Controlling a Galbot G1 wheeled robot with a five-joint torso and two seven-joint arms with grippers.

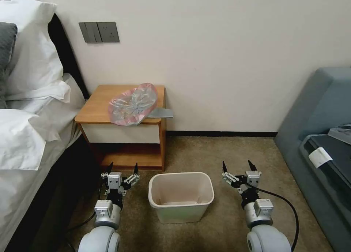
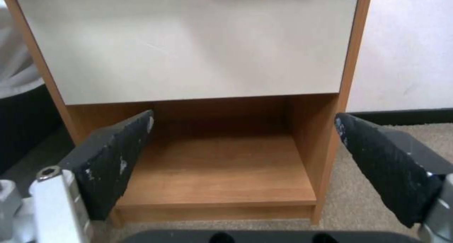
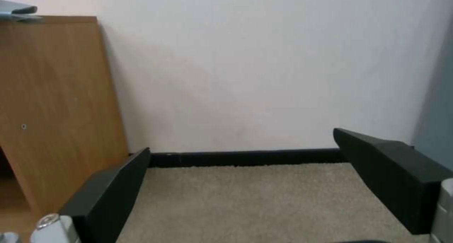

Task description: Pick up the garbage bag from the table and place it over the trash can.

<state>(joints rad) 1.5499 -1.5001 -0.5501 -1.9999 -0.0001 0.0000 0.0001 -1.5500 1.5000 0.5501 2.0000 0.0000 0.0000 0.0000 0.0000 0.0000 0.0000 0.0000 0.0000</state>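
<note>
Left gripper [image 1: 122,168], jaws spread and empty, low in front of the table [image 1: 97,107]: nearer arm to the garbage bag [image 1: 132,104].

The bag lies on the tabletop's right near corner, above and far-right of this gripper, long axis running near-left to far-right. Right gripper [image 1: 237,166], also spread, waits right of the trash can [image 1: 181,196].

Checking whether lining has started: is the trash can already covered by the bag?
No. The trash can stands open and bare on the carpet; the garbage bag lies crumpled on the table.
</note>
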